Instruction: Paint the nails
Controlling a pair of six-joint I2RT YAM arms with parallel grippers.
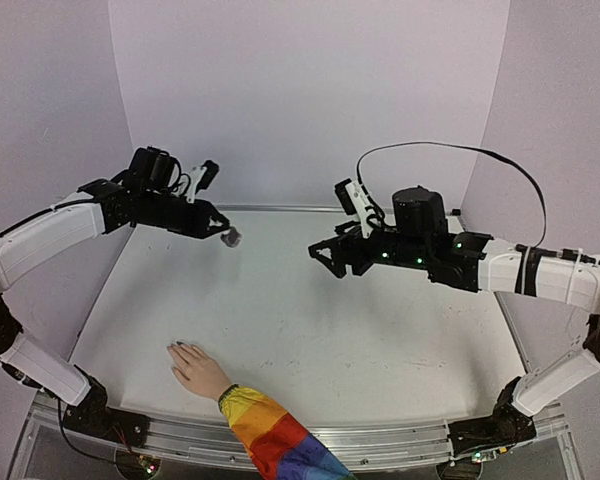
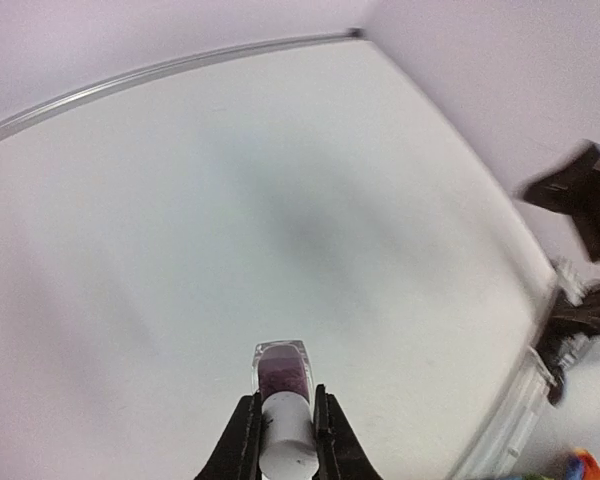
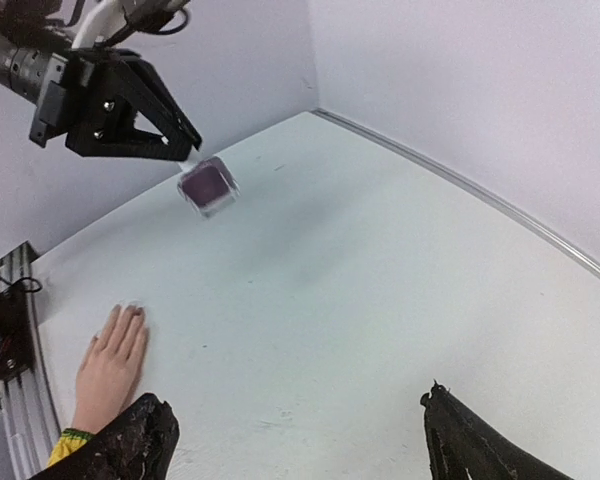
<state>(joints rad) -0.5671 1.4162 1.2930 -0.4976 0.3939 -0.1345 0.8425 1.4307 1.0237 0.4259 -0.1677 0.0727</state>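
- Purple-dark polish fills a small glass bottle [image 1: 233, 237] with a white cap [image 2: 286, 440]. It hangs in the air at the upper left of the overhead view, above the pale table [image 1: 380, 330].
- The left gripper [image 1: 220, 231] is pinching that bottle by the cap. Its wrist view shows both fingers pressed against the cap's sides at the bottom centre, with the glass end pointing away.
- The right gripper [image 1: 325, 258] hovers right of centre, well apart from the bottle. Its jaws are spread wide with nothing between them, and its own view shows one dark finger near each bottom corner.
- A pale beige hand [image 1: 197, 370] lies flat on the table at the lower left, its rainbow-striped sleeve [image 1: 265, 428] running off the bottom edge.
- The nails [image 1: 183, 348] sit at the fingertips, pointing toward the upper left, far from both grippers. They are too small to tell whether any are polished.
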